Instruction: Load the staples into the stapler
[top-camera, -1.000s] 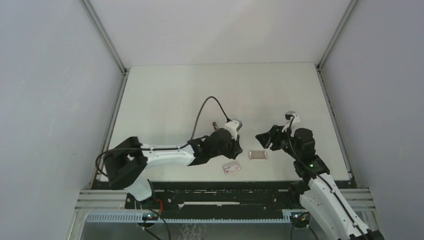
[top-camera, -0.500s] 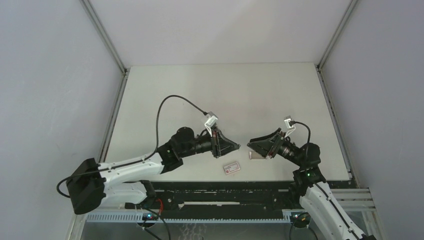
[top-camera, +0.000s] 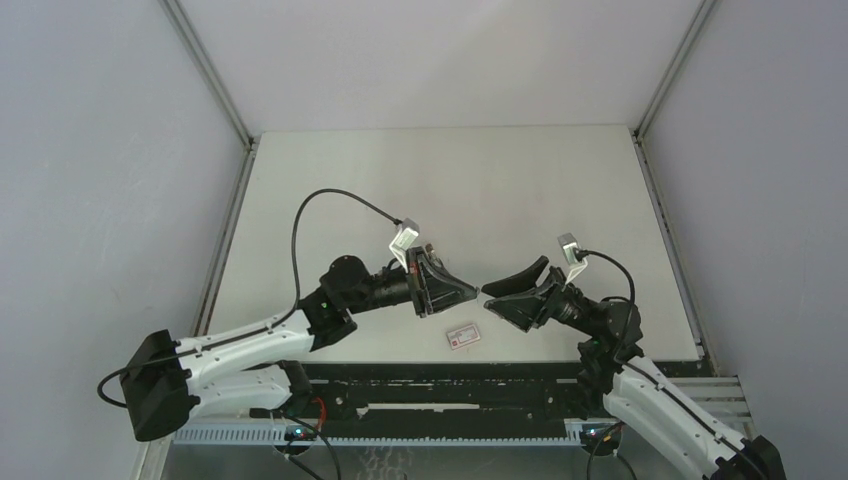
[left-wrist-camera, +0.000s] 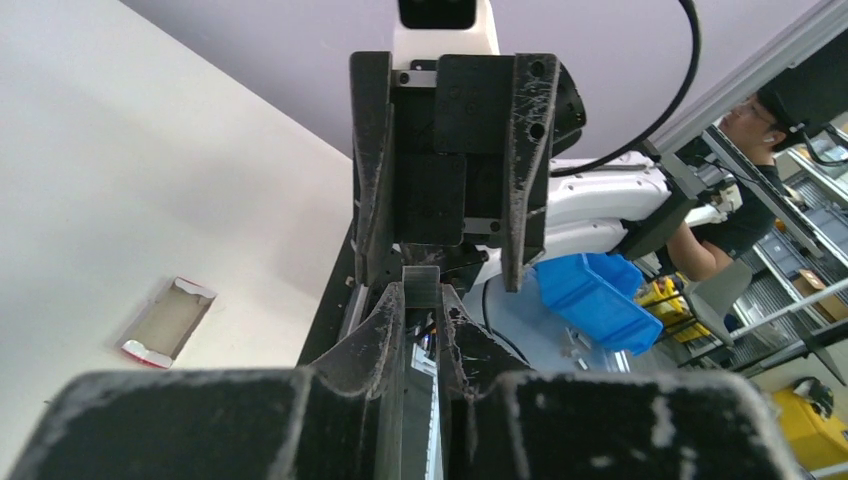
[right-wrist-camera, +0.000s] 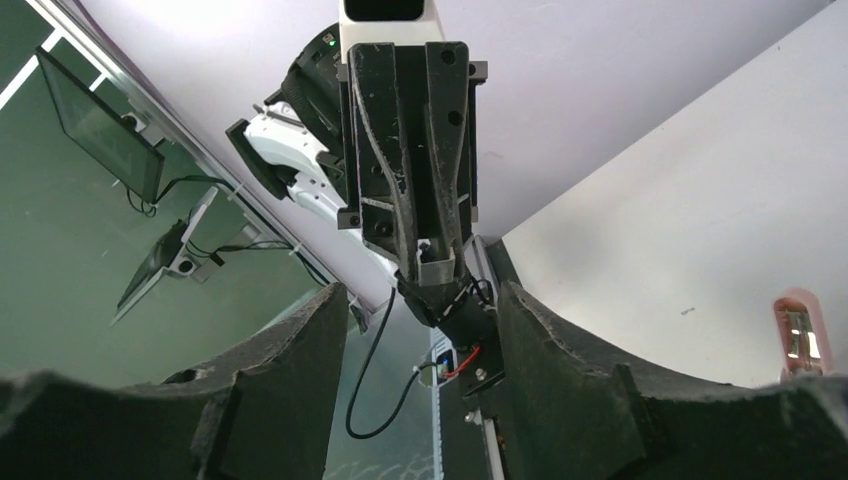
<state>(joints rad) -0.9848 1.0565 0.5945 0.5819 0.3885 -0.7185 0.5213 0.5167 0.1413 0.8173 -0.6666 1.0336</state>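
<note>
staples in the air, stapler not yet loaded

the loading itself is not done. the left claw (top-camera: 473, 292) is pressed together on the staples (right-wrist-camera: 437, 266), a small pale grey block pinched at the very tips of its fingers, held up off the surface (top-camera: 450, 180) just below the middle of the overhead frame. the right claw (top-camera: 495, 296) faces it tip to tip, its fingers spread wide and holding nothing. in the left wrist view the block sits just short of that gap, not yet between the spread fingers.

the stapler (right-wrist-camera: 797, 336) lies flat on the surface, seen at the lower right edge of the right wrist view, with neither claw touching it. in the overhead view the left claw partly covers it, and it pokes out just behind that claw. it is too small to tell whether its tray is open. a flat white-and-red box (top-camera: 462, 337) lies on the surface just below the two claws, well apart from both.

so i judge the pick-up of the staples finished, and what looks like a hand-over or a re-grip between the claws is about to happen. what is left is the greater part: securing and opening the stapler, lining the block up with its channel, sliding it in and closing it. the thin pinch on the block could let it twist or slip during any transfer.
</note>
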